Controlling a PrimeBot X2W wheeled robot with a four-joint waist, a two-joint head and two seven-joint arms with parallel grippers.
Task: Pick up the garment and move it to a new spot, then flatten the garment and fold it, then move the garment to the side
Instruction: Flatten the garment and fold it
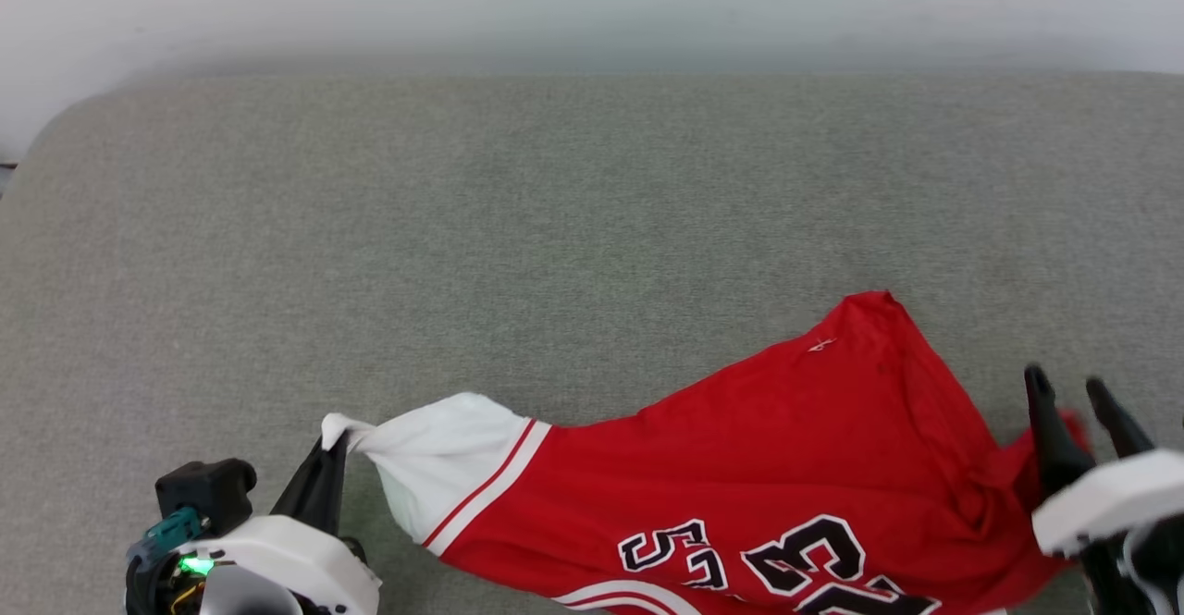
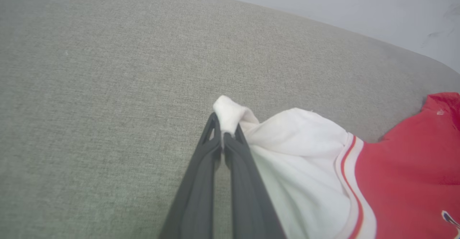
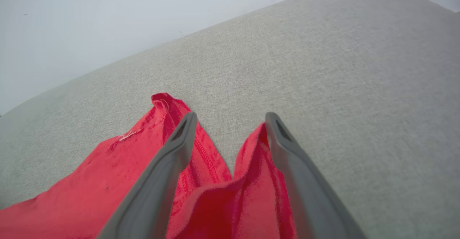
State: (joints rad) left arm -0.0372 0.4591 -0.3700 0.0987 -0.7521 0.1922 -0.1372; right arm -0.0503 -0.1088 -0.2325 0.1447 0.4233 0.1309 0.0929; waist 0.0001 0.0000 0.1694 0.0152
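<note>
The garment [image 1: 786, 467], a red jersey with a white sleeve, white stripe trim and black-and-white numbers, lies stretched along the near edge of the grey surface. My left gripper [image 1: 331, 453] at the lower left is shut on the tip of the white sleeve [image 2: 230, 115], and the left wrist view shows the cloth pinched between the fingertips. At the lower right my right gripper [image 1: 1073, 393] is open. Its fingers [image 3: 183, 131] straddle a red fold of the garment's hem [image 3: 230, 196] without closing on it. The jersey's lower part runs off the bottom of the head view.
The grey fabric-covered surface [image 1: 555, 227] spreads wide beyond the garment toward a pale wall [image 1: 592, 5] at the back. Its rounded left corner [image 1: 55, 125] shows at the far left.
</note>
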